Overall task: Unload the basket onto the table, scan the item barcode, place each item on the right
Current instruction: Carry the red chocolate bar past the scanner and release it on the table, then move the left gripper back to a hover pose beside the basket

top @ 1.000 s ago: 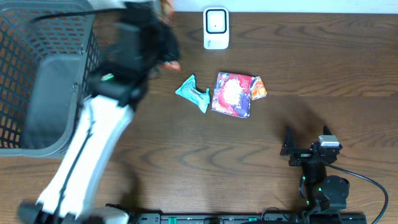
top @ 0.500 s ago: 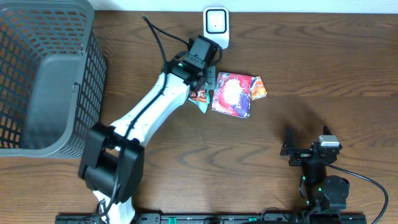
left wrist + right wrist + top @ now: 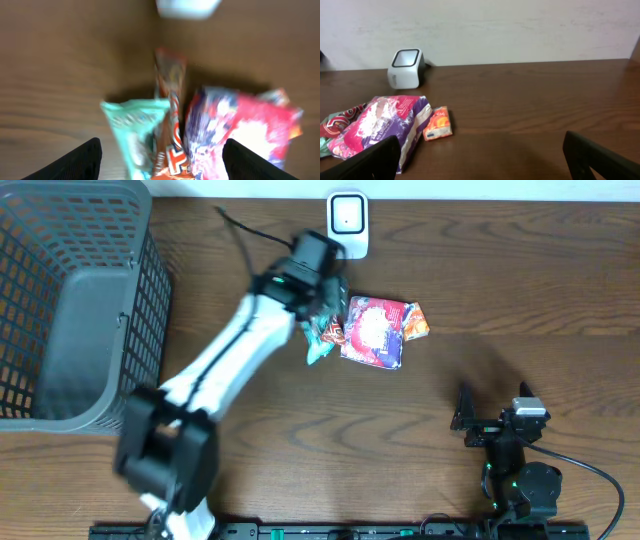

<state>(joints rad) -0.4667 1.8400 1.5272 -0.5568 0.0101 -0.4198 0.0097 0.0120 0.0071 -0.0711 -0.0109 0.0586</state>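
My left gripper (image 3: 161, 150) is open above a pile of snack packets, its dark fingers (image 3: 80, 161) wide apart and touching nothing. Between them lies a red-brown packet (image 3: 170, 117), resting partly on a teal packet (image 3: 129, 135) and beside a pink-purple bag (image 3: 245, 125). From overhead the left gripper (image 3: 331, 306) hovers just below the white scanner (image 3: 347, 225), with the red-brown packet (image 3: 329, 331) under it. My right gripper (image 3: 481, 145) stands open and empty at the front right (image 3: 490, 425), far from the pile.
A small orange packet (image 3: 415, 322) lies against the right of the pink-purple bag (image 3: 373, 330). A tall grey mesh basket (image 3: 70, 300) fills the left end of the table. The left arm stretches diagonally from the front left toward the scanner.
The left arm swung from beside the basket to the pile below the scanner. Its jaws opened in the last half second, leaving the red-brown packet on the teal one. The right arm stayed still.
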